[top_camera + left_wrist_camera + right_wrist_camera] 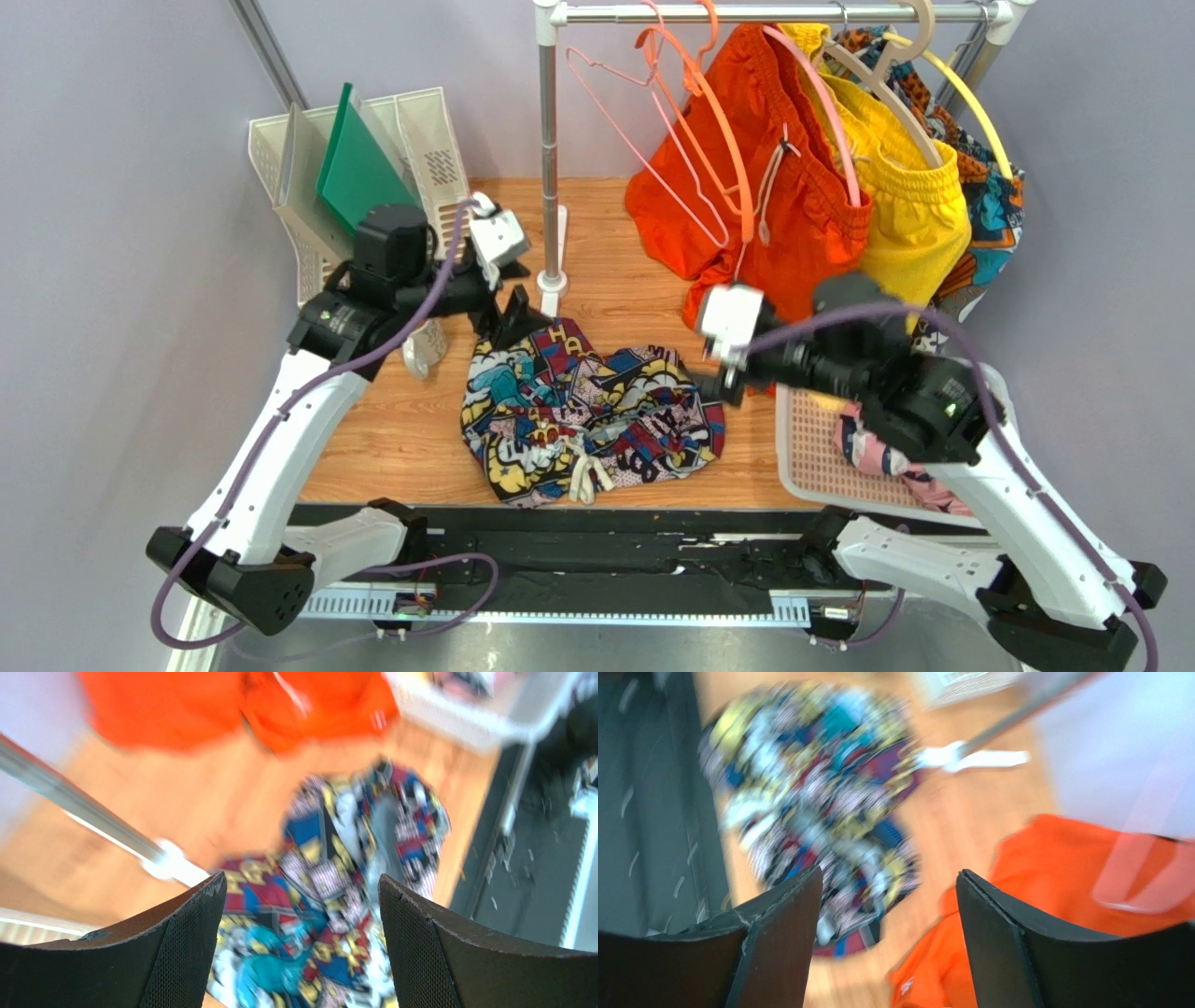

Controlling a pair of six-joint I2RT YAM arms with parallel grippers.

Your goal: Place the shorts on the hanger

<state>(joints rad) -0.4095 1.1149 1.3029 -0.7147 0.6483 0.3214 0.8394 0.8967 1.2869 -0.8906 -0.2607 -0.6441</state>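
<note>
The comic-print shorts (pixel 589 413) lie crumpled on the wooden table, white drawstring toward the near edge. The pale pink wire hanger (pixel 634 133) hangs empty on the rail at the back. My left gripper (pixel 512 314) is open and empty, high above the far left edge of the shorts. In the left wrist view the gripper (pixel 302 910) frames the blurred shorts (pixel 337 903). My right gripper (pixel 730 381) is open and empty high above the right edge of the shorts. In the right wrist view the gripper (pixel 889 910) shows the shorts (pixel 815 791) to its left.
Plain orange shorts (pixel 758 182) on a thicker pink hanger and yellow shorts (pixel 912 196) hang on the rail. The rack's upright pole (pixel 547 154) stands behind the shorts. A white basket (pixel 807 448) with clothes sits at the right. A file rack (pixel 421 140) stands back left.
</note>
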